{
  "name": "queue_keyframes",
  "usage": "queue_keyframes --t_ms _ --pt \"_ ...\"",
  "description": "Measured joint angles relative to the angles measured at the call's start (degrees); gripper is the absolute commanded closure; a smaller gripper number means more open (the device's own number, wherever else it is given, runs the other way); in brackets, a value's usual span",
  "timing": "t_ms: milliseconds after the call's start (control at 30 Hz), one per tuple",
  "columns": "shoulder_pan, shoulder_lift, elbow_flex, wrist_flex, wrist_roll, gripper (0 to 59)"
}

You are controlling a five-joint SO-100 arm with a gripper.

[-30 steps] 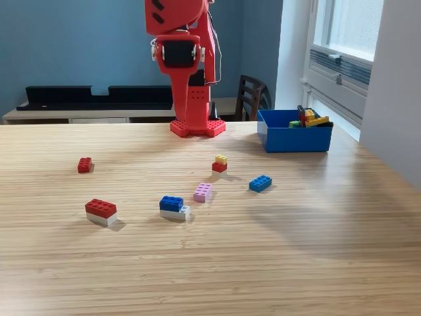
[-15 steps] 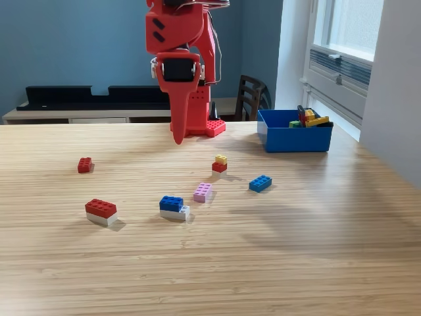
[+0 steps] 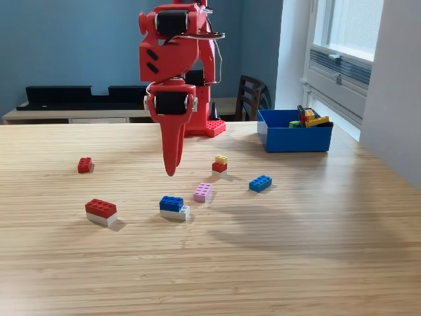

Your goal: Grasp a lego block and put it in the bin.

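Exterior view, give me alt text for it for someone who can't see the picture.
A red robot arm reaches over a wooden table, its gripper pointing down above scattered lego blocks, nearest a blue-on-white block. A blue bin already holding several blocks sits at the back on the exterior view's right.

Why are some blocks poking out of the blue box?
The bin already holds a heap of blocks, and a yellow one lies tilted over its rim. Nothing looks spilled or broken; the other blocks just lie scattered on the table.

Red tool [image 3: 172,168]; blue bin [image 3: 294,139]; pink block [image 3: 202,192].
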Motion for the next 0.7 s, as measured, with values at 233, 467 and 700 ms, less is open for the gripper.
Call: queue_keyframes --t_ms 233,467,700 --pt "0.4 -5.7 -6.4 0.0 1.0 35.4" --pt "0.4 -10.6 -10.8 0.0 2.0 35.7" --pt "0.4 -15.6 -14.3 0.0 2.5 36.6"
